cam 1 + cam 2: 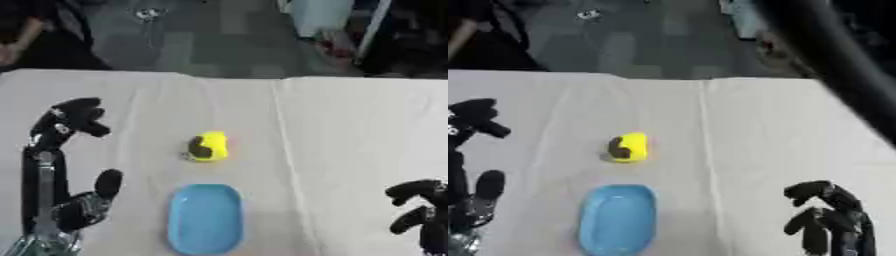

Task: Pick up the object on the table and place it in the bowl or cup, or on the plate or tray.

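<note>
Two things lie on the bench, which is covered with a pale cloth that shows a long crease running from the far edge toward the near edge, a little right of the middle. The larger thing is a light blue tray, oblong with rounded ends and a shallow rim; it lies close to the near edge, about midway between the side edges, its long axis pointing away from the robot. It holds nothing. The smaller thing is a yellow object with a dark patch on its left side; what it is cannot be made out. It sits on the cloth near the middle of the bench, just beyond the far end of the tray and apart from it, left of the crease.

The left robot hand shows near the left edge of the bench, raised with fingers up and curled at the tips and the thumb standing apart lower down; it holds nothing and is well apart from the object and the tray. The right robot hand shows at the near right corner, its dark fingers bent over and gripping nothing, likewise well apart from both things.
</note>
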Motion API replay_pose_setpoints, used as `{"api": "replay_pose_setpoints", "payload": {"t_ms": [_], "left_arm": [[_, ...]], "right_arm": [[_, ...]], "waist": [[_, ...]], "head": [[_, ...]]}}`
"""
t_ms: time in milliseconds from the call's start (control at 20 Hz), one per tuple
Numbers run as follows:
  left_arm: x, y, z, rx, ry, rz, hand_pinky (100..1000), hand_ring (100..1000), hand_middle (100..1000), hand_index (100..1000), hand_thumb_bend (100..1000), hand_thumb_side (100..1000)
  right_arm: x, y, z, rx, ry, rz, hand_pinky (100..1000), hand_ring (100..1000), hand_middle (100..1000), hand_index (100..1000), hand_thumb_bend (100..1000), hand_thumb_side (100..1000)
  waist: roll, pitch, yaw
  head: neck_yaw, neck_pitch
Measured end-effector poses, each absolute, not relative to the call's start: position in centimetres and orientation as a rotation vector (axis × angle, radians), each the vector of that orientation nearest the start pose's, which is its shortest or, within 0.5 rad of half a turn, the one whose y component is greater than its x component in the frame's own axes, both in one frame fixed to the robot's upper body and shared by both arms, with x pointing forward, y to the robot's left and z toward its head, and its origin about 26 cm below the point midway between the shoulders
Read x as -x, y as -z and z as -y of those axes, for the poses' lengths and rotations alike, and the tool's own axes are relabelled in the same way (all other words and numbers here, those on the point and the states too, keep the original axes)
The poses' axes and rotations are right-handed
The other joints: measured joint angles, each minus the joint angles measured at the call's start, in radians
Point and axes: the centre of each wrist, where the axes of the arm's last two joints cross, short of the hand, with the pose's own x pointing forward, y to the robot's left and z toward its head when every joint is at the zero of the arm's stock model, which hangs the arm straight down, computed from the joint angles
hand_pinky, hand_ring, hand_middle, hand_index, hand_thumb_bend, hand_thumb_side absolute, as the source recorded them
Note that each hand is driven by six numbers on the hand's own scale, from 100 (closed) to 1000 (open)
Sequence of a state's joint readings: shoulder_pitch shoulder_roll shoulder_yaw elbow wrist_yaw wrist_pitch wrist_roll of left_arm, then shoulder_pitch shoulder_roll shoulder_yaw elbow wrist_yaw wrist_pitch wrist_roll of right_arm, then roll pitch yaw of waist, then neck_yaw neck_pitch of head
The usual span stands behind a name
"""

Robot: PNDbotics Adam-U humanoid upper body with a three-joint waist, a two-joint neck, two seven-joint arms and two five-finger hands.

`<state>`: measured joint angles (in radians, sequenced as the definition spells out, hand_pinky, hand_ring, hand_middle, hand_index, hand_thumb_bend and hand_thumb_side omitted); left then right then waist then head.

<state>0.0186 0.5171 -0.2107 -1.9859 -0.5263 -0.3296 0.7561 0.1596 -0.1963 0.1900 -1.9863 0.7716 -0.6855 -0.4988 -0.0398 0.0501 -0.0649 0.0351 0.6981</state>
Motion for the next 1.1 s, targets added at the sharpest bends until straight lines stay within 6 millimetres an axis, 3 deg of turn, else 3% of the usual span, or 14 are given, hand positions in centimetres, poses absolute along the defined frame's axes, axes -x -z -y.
{"api": "replay_pose_setpoints", "payload": {"t_ms": [750,800,900,1100], "left_arm": [[-25.6,-11.3,-27.5,1.148,-0.422,-3.424,442,507,717,747,471,885],[-25.7,-11.5,-27.9,1.175,-0.447,-3.417,444,509,720,749,452,888],[-25.7,-12.0,-28.8,1.237,-0.55,-3.404,454,524,738,764,496,910],[-25.8,-13.4,-30.9,1.412,-0.94,-3.308,486,557,755,783,526,911]], "right_arm": [[-22.5,-6.1,23.6,-0.778,0.682,-3.407,338,503,543,346,100,1000],[-22.5,-6.1,23.7,-0.786,0.681,-3.408,338,503,543,347,100,1000],[-22.5,-6.1,23.8,-0.792,0.673,-3.41,338,503,542,347,100,1000],[-22.5,-6.1,24.0,-0.802,0.677,-3.409,337,503,543,342,100,1000]], "waist": [[0.0,-0.003,0.012],[0.0,-0.005,0.012],[0.0,-0.008,0.012],[0.003,-0.009,0.011]], "head": [[-0.015,-0.007],[-0.017,-0.004],[-0.017,-0.002],[-0.017,0.001]]}}
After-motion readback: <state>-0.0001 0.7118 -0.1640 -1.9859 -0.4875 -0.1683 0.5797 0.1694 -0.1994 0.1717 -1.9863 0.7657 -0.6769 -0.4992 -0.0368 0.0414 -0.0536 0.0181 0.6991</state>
